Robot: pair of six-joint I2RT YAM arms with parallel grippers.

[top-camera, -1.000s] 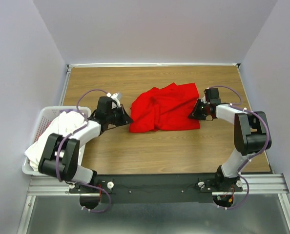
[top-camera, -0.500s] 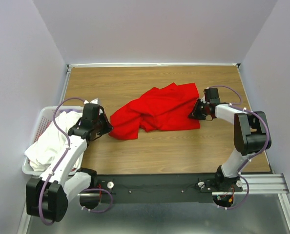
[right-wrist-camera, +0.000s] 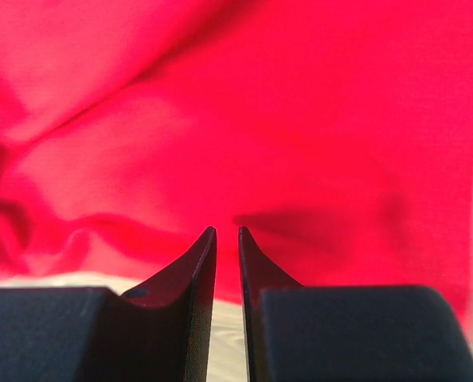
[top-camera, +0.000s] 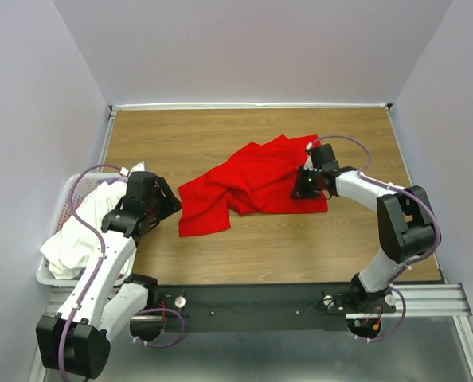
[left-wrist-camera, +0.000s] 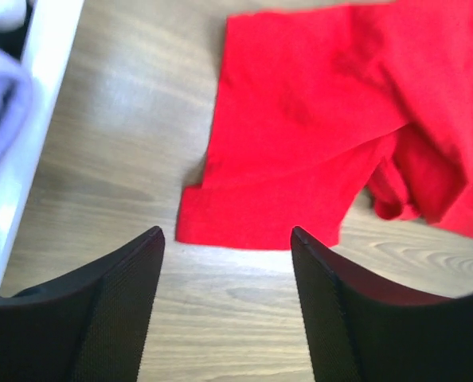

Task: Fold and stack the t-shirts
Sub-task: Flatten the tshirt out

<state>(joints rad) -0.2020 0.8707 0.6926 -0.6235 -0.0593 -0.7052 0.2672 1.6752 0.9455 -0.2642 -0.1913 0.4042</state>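
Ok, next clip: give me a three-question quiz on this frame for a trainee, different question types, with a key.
1. True or false: the left hand is gripping the red t-shirt.
2. Where do the white shirts lie? A) in the laundry basket at the left edge of the table; B) spread out at the far right corner; C) on top of the red t-shirt.
3. Fill in: the hand over the red cloth with its fingers almost together is the ____ one.
Key: 1 false; it is open, just short of the shirt's corner. 2 A. 3 right; the right hand shows only a thin gap between its fingers.
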